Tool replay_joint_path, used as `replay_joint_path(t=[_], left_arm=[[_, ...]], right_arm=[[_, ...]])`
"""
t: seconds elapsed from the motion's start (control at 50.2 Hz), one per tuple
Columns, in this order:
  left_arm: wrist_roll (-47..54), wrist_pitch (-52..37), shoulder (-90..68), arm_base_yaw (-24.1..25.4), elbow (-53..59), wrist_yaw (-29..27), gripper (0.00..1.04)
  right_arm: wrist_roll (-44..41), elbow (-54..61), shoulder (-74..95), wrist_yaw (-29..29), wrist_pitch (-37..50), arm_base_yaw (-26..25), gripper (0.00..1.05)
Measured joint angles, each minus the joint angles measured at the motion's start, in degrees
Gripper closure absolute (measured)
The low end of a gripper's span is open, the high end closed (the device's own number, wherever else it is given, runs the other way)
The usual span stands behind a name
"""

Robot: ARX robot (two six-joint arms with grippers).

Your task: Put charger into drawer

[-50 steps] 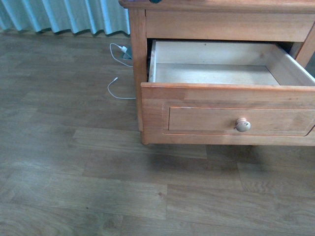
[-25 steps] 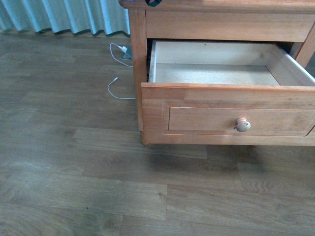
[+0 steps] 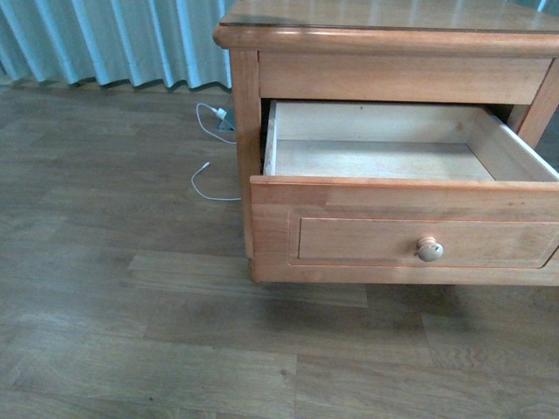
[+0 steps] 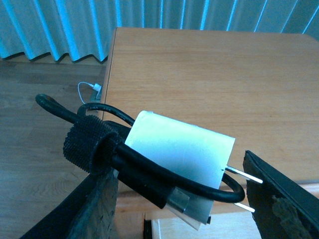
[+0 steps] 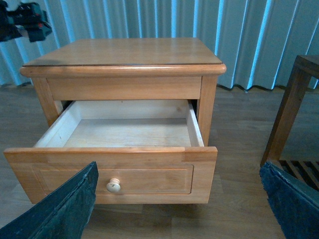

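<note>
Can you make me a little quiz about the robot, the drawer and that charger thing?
1. True or false: the drawer is shut.
2. Which arm's pincer holds the charger? A. left B. right C. neither
3. Fill in the gap: the thin white cable lies on the ____ beside the nightstand.

Key:
1. False, it stands open.
2. A, the left pincer.
3. floor
</note>
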State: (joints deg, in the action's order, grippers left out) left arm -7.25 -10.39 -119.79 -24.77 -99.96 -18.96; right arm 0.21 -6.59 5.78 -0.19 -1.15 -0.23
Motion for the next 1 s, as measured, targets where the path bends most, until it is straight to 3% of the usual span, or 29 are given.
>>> replay_joint_path(t=[0.159,0.319,0.578,0.996], left_arm=[[-2.8,-0.5,9.0,0.1,11.4,3.5,0.37],[-7.0,-0.3,14.9,0.4,20.1,12.2,0.37],[-10.0,-1.0,15.3,-0.3,23.8,20.0,0.37],[-10.6,2.2,-0.2,-6.1,13.4,18.5,0.37]], right_arm=[[0.0,0.0,0.0,0.0,0.0,0.0,0.08],[0.0,0.0,0.0,0.0,0.0,0.0,0.08],[0.0,0.0,0.0,0.0,0.0,0.0,0.08],[0.0,0.0,0.0,0.0,0.0,0.0,0.08]])
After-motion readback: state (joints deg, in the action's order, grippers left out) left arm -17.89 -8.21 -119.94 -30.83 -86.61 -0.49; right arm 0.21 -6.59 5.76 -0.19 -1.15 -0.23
